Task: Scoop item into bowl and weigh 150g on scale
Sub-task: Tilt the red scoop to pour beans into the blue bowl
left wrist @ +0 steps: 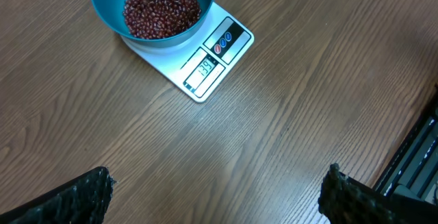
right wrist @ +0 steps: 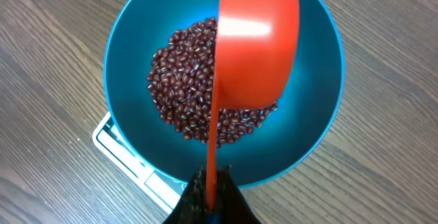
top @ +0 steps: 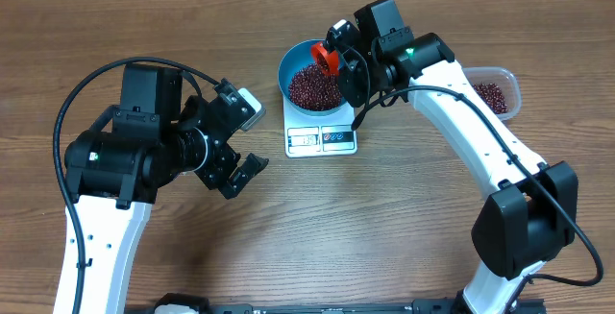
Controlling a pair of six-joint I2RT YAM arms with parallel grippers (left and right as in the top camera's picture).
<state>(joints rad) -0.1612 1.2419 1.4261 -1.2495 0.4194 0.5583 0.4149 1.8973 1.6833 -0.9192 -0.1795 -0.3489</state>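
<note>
The right gripper point(right wrist: 212, 195), clamped on a tipped red plastic scoop point(right wrist: 256, 46), holds it over the round blue bowl point(right wrist: 130, 53) of small dark red-brown beans point(right wrist: 181, 80). The bowl sits on the white square scale point(top: 322, 139) near the wooden table's point(top: 115, 16) far edge. The left gripper point(top: 248, 141) hangs wide open nearby.

Left gripper point(top: 248, 139) gapes wide, arm folded; right gripper point(top: 334, 53) is pinched closed, arm extended.
</note>
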